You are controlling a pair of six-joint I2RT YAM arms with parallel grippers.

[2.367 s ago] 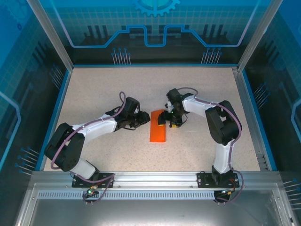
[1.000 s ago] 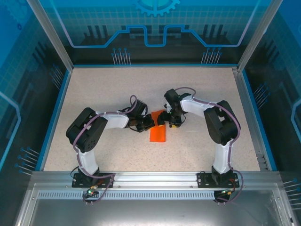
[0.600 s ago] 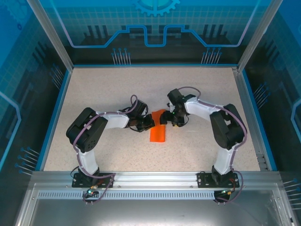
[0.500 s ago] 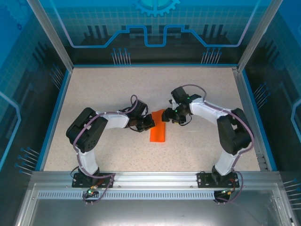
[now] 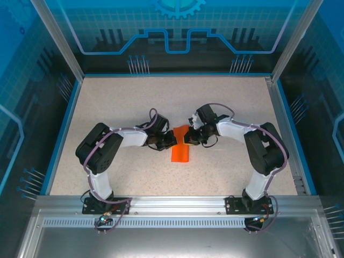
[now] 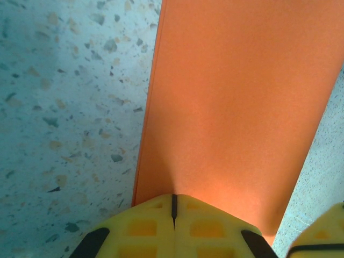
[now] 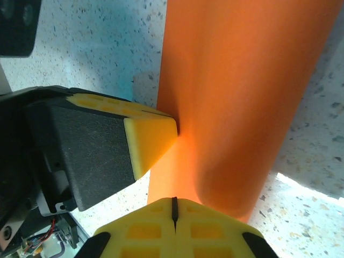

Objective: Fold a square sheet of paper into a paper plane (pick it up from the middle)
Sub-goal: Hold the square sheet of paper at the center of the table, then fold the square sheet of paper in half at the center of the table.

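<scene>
Square sheet of paper [image 5: 180, 152], here a narrow orange strip, lies at the centre of the worktop [image 5: 118, 102], between the two arms. In the top view its long axis runs from far to near with a slight tilt. Both sets of jaws meet it along the far half: the left jaws at the left long edge, the right jaws opposite them on the right side. Neither arm is clearly the nearer.

The left jaws are closed, fingertips [image 6: 153, 226] meeting at a seam, and the strip runs straight away from them. The right jaws are also closed, fingertips [image 7: 150, 228] against the strip. In that wrist view a left fingertip [image 7: 153, 134] touches the strip's left edge. Whether either pair pinches a layer of paper cannot be told.

Near the right jaws the strip appears bowed upward, with shadow under its right edge. Any coming fold is judged to turn on the long axis, with the jaws working across it from opposite sides.
</scene>
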